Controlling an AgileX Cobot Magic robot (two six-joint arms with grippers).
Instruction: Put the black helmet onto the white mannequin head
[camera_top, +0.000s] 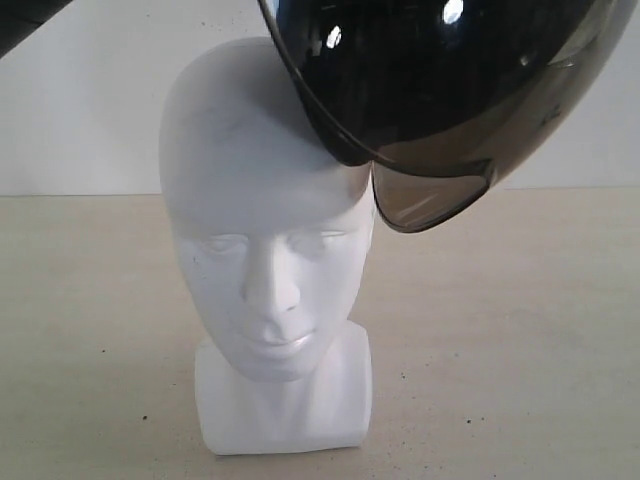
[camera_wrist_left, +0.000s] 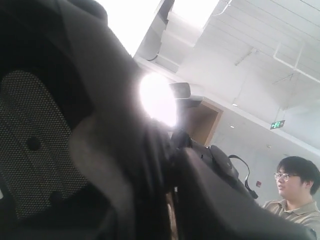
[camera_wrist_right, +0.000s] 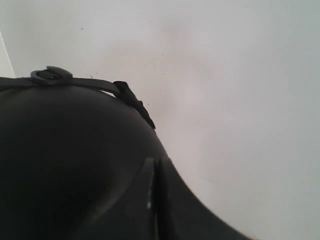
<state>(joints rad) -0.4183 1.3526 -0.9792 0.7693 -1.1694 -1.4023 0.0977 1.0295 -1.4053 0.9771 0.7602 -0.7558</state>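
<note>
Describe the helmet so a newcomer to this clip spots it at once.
Find the white mannequin head on the beige table. The helmet tilts over its crown, toward the exterior view's upper right. It alone is black and glossy, with a smoky visor.

- The exterior view sits low and close, level with the face of the white mannequin head (camera_top: 265, 260) and looking straight at it. The head fills the centre of the frame, and the table (camera_top: 520, 350) runs back to a white wall (camera_top: 80, 100).
- The black helmet (camera_top: 440, 80) is cropped by the upper right corner of that frame.
- The left wrist view tilts upward from inside the helmet. Its mesh padding (camera_wrist_left: 35, 145) is very near the lens, with the ceiling (camera_wrist_left: 260, 40) and a man in glasses (camera_wrist_left: 295, 185) far beyond.
- The right wrist view is pressed close against the helmet's matte shell, facing a pale backdrop (camera_wrist_right: 240, 100).
- All three views share only the helmet.
</note>
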